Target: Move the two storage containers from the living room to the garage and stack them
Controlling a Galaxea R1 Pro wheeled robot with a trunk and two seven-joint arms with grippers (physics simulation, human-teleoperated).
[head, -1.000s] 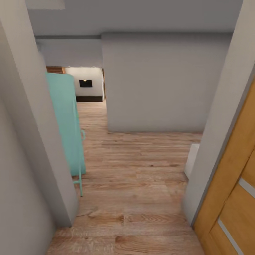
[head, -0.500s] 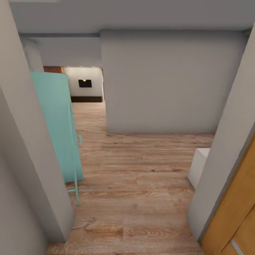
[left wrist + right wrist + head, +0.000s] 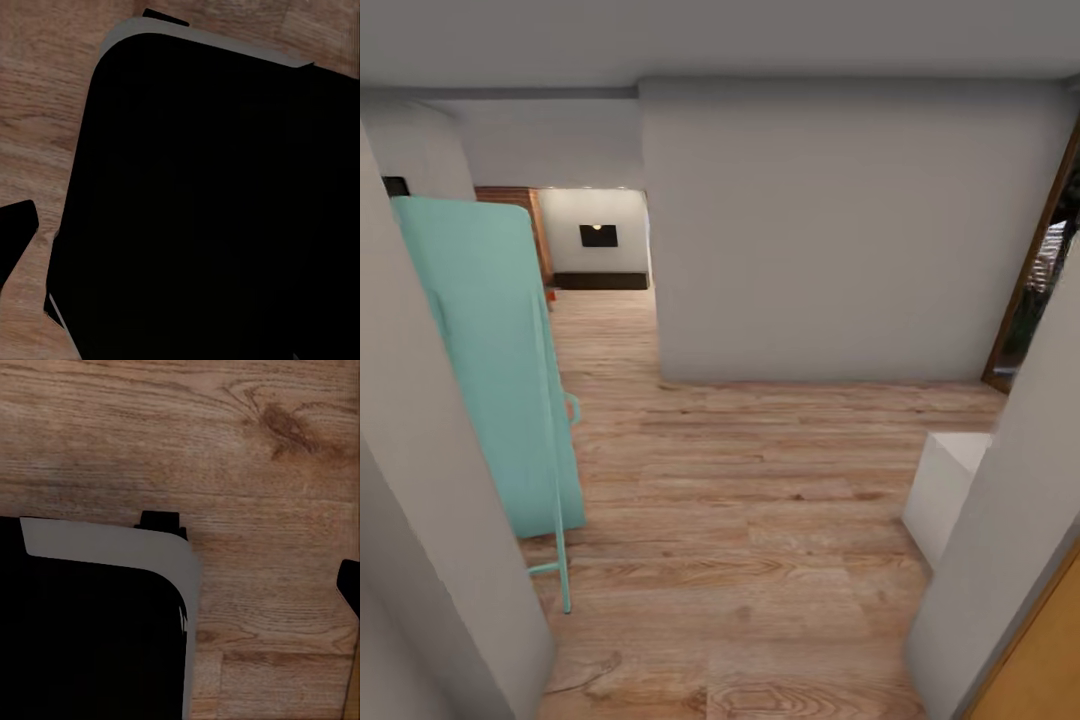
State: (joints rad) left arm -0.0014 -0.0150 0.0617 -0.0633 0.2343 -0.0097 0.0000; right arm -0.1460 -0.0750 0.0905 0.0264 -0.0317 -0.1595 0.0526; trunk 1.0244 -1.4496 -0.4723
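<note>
Hallway planks (image 3: 760, 480) of light wood run ahead in the head view, between a grey wall edge (image 3: 430, 500) at the left and another grey wall edge (image 3: 1010, 520) at the right. A mint-green panel (image 3: 490, 360) on a thin mint frame stands upright beyond the left wall edge, its foot on the planks. Straight ahead stands a broad grey wall (image 3: 840, 230). Beside it, at its left, an opening leads to a farther room with a white wall and a small black rectangle (image 3: 598, 235) mounted on it. A tiny red-orange spot (image 3: 550, 295) sits on the floor near that opening; it is too small to say whether it is 1 of the 2 storage containers. A white box (image 3: 945, 490) rests on the planks at the right, just beside the right wall edge. A strip of orange wood door (image 3: 1045, 650) shows in the lower right corner, and a dark wood door frame (image 3: 1040, 270) stands farther back on the right.

In the left wrist view a big black body with a grey rim (image 3: 210, 210) hangs over wood planks (image 3: 45, 112). In the right wrist view a similar black body with a grey rim (image 3: 97, 630) covers part of the wood planks (image 3: 225, 450).

Whether the jaws of either arm are open or closed cannot be told.
</note>
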